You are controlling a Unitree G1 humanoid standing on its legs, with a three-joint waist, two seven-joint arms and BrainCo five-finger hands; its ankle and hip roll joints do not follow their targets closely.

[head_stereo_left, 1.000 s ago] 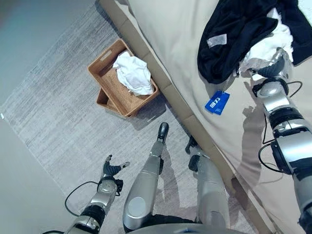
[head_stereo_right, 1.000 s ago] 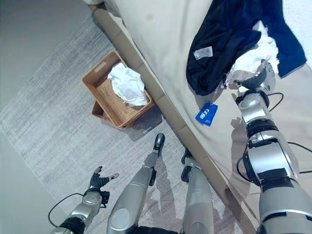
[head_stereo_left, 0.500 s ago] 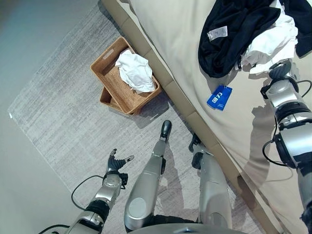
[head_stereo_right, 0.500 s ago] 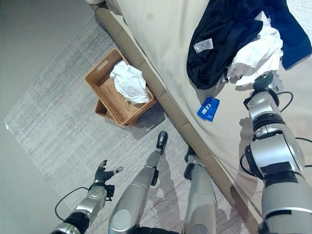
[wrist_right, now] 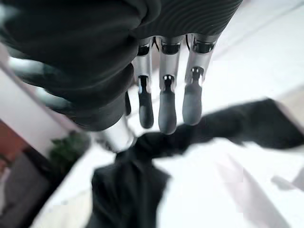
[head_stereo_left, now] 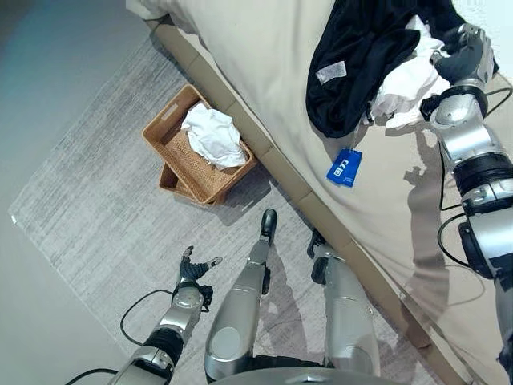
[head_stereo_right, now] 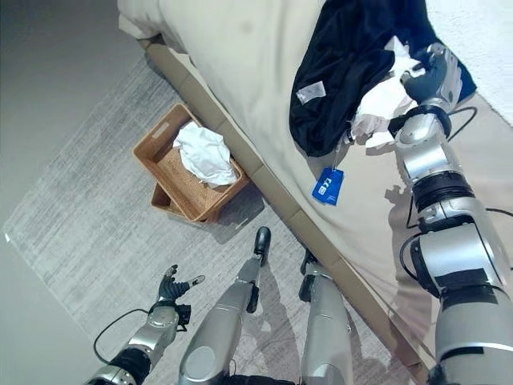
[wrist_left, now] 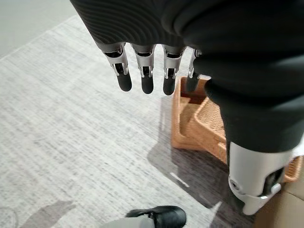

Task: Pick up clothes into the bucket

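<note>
The right hand (head_stereo_left: pixel 463 50) hovers with fingers (wrist_right: pixel 164 109) partly curled and still opening over the pile of dark and white clothes (head_stereo_left: pixel 377 56) on the bed (head_stereo_left: pixel 272 64). The left hand (head_stereo_left: pixel 191 269) hangs relaxed above the grey rug (head_stereo_left: pixel 88 208). A white garment (head_stereo_left: pixel 212 135) lies in the wicker basket (head_stereo_left: pixel 172 148) beside the bed.

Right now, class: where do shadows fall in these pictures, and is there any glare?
Left eye view: the basket casts a dark shadow on the rug, on the side nearer the robot. Left wrist view: that shadow spreads over the rug beside the basket. Right eye view: the bed is softly lit, with no glare.
</note>
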